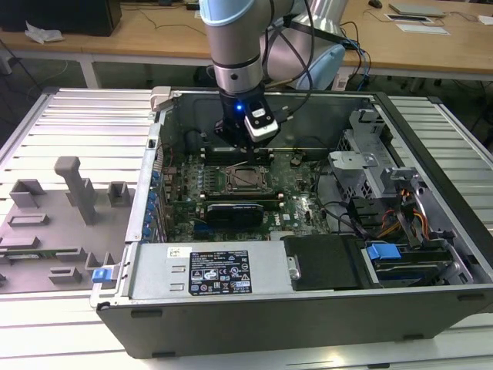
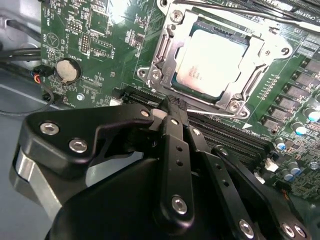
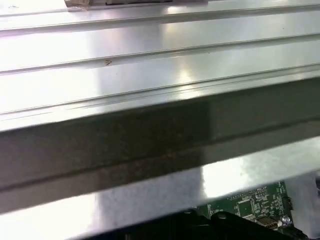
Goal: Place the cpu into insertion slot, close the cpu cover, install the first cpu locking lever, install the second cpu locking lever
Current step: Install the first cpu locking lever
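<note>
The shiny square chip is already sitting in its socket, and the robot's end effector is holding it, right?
Not quite. The cpu does sit in the insertion slot with the cpu cover framing it, but the end effector holds nothing. In the second wrist view its fingers are shut together, apart from the chip.

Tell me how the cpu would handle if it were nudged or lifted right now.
The cpu looks flat, rigid and metal-topped, so it should not flex. It lies in the slot with the cover framing it, so a nudge probably won't shift it. Its smooth top is likely slippery.
</note>
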Action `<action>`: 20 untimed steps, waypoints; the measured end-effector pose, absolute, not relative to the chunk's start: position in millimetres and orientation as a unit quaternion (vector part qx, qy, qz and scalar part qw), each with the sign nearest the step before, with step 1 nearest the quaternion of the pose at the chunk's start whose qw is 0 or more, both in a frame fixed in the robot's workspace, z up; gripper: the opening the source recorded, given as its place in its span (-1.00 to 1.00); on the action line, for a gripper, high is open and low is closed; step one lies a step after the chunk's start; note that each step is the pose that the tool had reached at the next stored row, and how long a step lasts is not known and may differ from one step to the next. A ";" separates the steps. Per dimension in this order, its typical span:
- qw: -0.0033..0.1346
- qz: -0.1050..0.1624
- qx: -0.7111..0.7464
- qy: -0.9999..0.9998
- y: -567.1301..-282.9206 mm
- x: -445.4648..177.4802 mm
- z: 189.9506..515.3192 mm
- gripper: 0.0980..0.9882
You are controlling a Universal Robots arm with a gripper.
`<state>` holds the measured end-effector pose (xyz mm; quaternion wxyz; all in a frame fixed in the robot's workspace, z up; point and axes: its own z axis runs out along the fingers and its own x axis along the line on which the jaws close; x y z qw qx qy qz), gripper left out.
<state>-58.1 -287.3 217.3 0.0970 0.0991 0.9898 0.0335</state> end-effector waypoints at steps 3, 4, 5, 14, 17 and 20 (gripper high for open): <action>0.098 0.033 0.103 0.989 -286.2 -61.5 217.5 -0.98; 0.098 0.033 0.105 0.989 -284.9 -61.9 217.4 -0.98; 0.098 0.033 0.108 0.989 -281.8 -61.9 217.4 -0.98; 0.098 0.030 0.119 0.988 -277.8 -61.9 212.3 -0.98; 0.099 0.028 0.123 0.987 -277.8 -61.9 210.0 -0.98; 0.099 0.025 0.129 0.986 -277.8 -61.5 207.6 -0.98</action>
